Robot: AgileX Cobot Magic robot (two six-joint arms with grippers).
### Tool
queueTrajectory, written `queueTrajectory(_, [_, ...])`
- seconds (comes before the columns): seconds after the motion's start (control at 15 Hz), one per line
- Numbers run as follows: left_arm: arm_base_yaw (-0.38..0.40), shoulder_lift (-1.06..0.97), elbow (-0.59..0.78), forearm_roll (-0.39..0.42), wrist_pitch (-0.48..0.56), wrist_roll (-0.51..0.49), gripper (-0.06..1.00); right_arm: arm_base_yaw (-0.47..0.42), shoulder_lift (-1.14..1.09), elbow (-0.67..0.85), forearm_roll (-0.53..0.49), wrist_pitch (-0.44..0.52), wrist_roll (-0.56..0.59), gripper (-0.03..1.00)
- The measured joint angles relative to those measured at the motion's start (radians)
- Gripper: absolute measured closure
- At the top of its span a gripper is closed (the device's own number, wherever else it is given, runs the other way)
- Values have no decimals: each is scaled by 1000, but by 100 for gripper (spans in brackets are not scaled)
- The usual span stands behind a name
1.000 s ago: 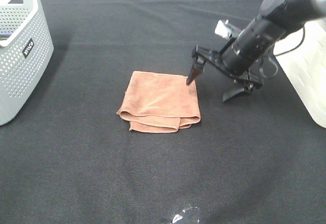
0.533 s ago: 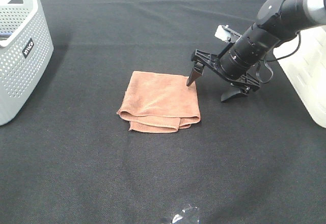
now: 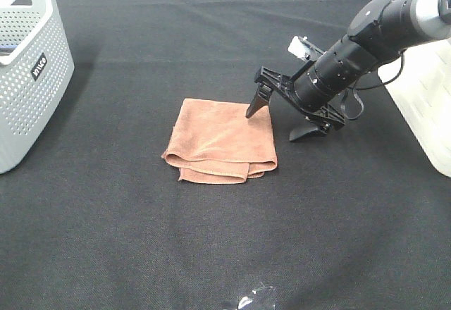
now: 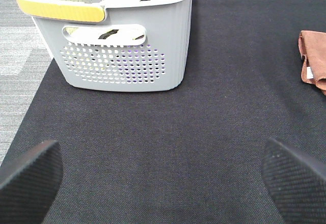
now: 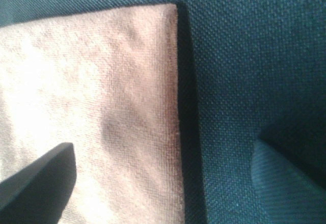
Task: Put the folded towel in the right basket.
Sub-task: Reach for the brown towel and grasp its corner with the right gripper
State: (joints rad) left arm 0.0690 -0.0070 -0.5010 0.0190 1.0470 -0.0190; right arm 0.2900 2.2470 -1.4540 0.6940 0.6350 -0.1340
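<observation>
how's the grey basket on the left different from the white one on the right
The grey basket is grey with round holes; the white basket is pale. The grey basket already holds things, as the left wrist view shows; the white basket's inside is out of view. The right arm crosses in front of the white basket, not the grey basket. Both stand on the black cloth.
</observation>
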Motion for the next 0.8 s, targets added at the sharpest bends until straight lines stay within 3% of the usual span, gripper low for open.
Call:
queueTrajectory(0.4, [0, 0, 0, 0, 0, 0, -5, 43, 41, -16, 109, -31, -21, 14])
queueTrajectory(0.6, [0, 0, 0, 0, 0, 1, -5, 91, 72, -19, 245, -35, -89, 27])
queueTrajectory(0.8, [0, 0, 0, 0, 0, 4, -5, 128, 90, -14, 310, -35, -187, 56])
